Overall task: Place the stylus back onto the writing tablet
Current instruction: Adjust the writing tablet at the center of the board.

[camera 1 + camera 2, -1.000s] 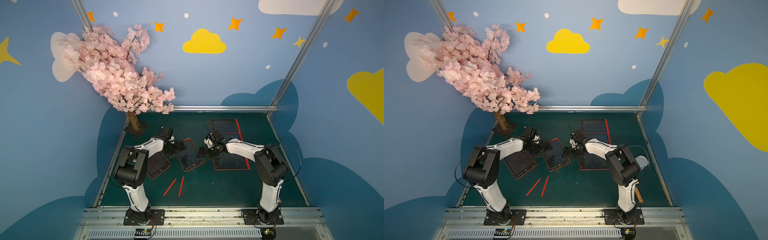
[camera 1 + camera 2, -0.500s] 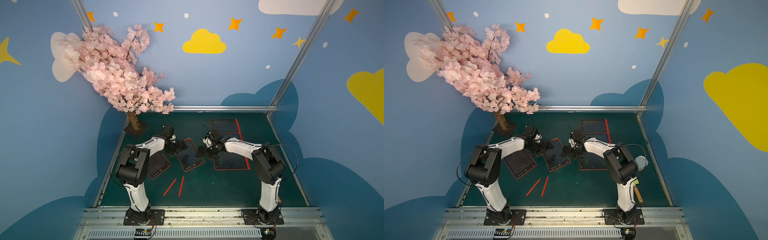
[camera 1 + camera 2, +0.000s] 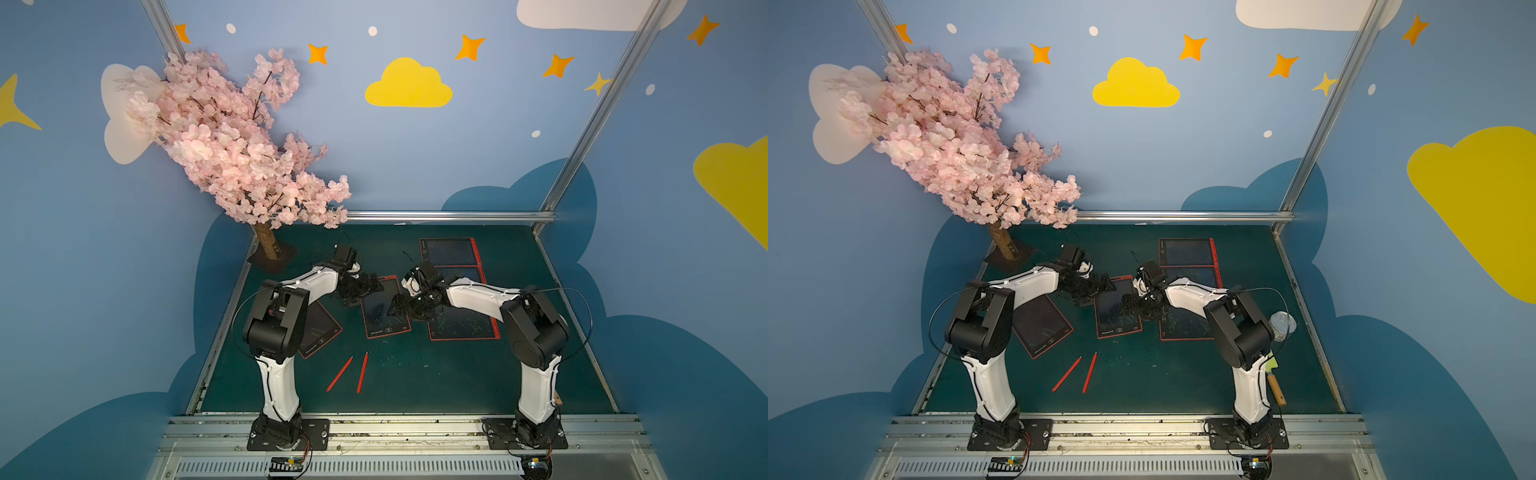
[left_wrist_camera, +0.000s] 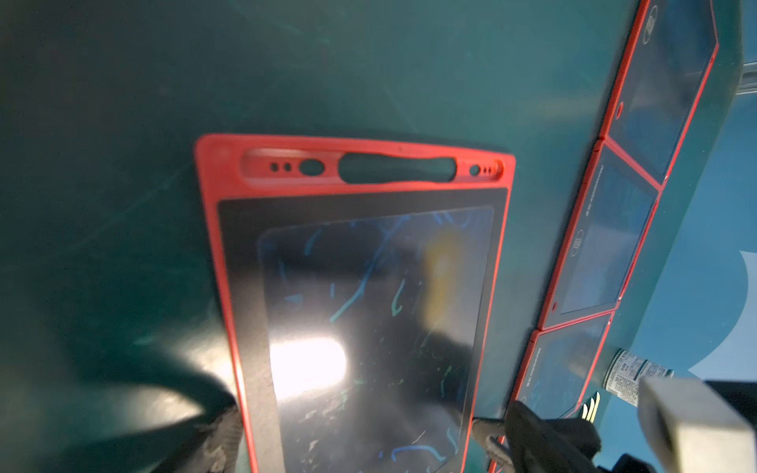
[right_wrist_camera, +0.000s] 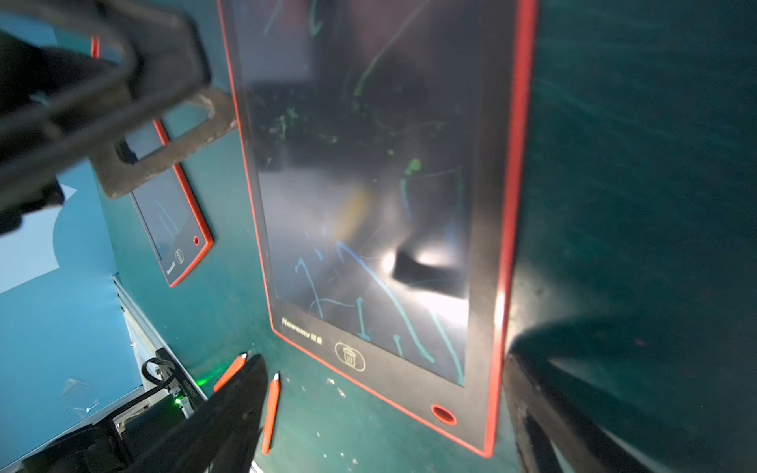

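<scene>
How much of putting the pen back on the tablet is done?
Nothing is done yet: both red styluses lie on the mat, and the slot on the middle tablet is empty. The left hand and right hand flank that tablet, open, holding nothing. Left: fetch a stylus and place it.

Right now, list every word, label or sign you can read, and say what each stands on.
"Newemv": white print on the lower bezel of the middle red-framed black writing tablet; the two characters after it are unreadable.
Bin sign: same bezel, beside the brand.
Label on the clear bottle: too blurred.
Print on the other tablets: too small.
</scene>
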### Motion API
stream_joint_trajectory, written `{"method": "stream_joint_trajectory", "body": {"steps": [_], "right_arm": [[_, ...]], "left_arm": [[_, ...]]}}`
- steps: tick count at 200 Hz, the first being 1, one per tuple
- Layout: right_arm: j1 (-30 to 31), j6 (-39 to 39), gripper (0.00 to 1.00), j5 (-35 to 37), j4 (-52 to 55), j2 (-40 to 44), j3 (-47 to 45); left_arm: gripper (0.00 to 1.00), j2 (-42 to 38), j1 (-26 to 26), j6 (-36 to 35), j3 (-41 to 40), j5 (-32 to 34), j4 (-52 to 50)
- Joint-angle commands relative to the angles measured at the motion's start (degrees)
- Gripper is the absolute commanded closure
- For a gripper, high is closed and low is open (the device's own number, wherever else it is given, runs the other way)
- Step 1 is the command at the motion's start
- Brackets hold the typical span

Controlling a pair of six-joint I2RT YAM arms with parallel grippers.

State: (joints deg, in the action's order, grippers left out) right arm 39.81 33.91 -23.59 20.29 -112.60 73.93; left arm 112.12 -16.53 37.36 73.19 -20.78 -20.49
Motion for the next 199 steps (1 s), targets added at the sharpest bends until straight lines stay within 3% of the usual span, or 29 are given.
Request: {"method": "stream_joint_trajectory", "body": {"steps": [1, 58, 84, 137, 199], "right_arm": [[1.8, 1.2, 0.11, -0.2, -0.6, 0.1, 0.0], [5.5, 3.7, 0.11, 1.2, -0.7, 0.5, 0.1], [6.7, 2.3, 0.11, 2.4, 1.2, 0.5, 1.6], [4.5, -1.7, 0.11, 6.7, 5.6, 5.6, 1.3], [-3.1, -11.8, 0.12, 4.5, 11.7, 6.7, 5.6]], "left_arm": [[0.01, 3.1, -0.7, 0.8, 0.2, -0.4, -1.0], [0.01, 8.7, -1.3, 1.9, 7.4, -1.5, -0.6], [0.01, 7.6, -1.4, 0.4, 9.1, 0.8, -2.0], [0.01, -5.3, -1.5, -3.4, 3.8, 10.9, -5.3], [0.01, -22.5, -3.1, -0.3, -13.5, 11.6, -4.2]]}}
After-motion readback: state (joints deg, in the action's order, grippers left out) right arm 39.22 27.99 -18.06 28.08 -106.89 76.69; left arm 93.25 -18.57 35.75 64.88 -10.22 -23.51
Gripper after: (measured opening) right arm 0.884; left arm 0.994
